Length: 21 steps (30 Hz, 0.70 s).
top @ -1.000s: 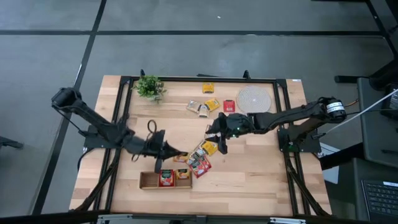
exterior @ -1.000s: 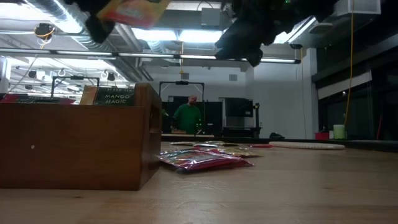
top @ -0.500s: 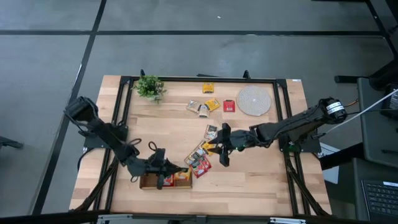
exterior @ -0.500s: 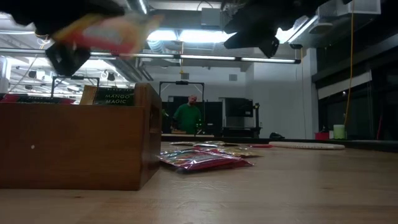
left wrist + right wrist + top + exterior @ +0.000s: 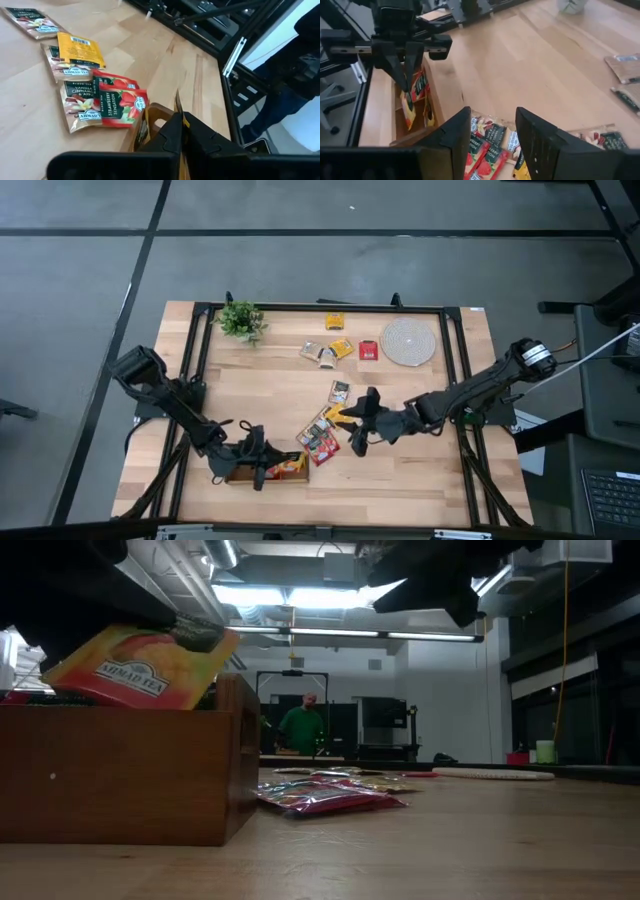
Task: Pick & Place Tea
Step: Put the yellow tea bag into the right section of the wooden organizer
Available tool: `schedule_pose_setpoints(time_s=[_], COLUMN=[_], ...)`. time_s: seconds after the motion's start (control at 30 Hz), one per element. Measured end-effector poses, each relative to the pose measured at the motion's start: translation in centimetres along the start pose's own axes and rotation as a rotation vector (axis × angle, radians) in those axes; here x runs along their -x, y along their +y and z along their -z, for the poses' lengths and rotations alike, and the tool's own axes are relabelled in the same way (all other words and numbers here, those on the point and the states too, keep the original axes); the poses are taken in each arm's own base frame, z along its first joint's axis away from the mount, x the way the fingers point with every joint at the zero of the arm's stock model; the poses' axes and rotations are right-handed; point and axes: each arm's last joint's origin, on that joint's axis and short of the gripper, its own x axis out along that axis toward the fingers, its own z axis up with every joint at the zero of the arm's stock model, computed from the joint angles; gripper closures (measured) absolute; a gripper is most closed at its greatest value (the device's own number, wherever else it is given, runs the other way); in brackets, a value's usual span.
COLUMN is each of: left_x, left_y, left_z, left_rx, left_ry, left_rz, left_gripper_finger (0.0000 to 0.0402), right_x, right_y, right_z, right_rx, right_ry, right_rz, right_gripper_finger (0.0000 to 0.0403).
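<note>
One orange sachet point(image 5: 140, 668) hangs pinched in the left pincer point(image 5: 268, 471), tilted, its lower edge dipping into the tray point(image 5: 240, 474); in the right wrist view it sits between the clamped fingers point(image 5: 405, 67) over a tray compartment. Two other sachets point(image 5: 422, 87) already stand in the tray. Just beside the tray's end lies a heap of red and pale sachets point(image 5: 322, 438) on the bench point(image 5: 400, 470). Directly above that heap, near the tray, the right pincer point(image 5: 357, 438) hovers with fingers spread and nothing between them. Further sachets point(image 5: 330, 350) lie well away from the tray, next to a round mat point(image 5: 408, 340). A small plant point(image 5: 240, 320) stands at the bench corner far from the tray.
</note>
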Motion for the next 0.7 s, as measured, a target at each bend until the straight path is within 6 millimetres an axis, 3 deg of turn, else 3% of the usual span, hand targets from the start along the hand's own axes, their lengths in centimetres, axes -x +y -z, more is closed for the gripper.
schedule_pose_setpoints(time_s=[0.37,0.7], left_x=[-0.2,-0.2], left_y=[0.3,0.4], left_z=[-0.3,-0.3], left_rx=[0.001,0.003], left_ry=[-0.091,-0.092], left_rz=[-0.083,-0.085], left_gripper_finger=[0.0396,0.0392], right_x=[-2.5,-2.9], right_y=[0.7,1.0], right_z=[2.0,1.8], right_rx=[-0.061,-0.075], right_ry=[-0.005,-0.043], right_rz=[0.005,-0.017], right_gripper_finger=[0.0246,0.0246])
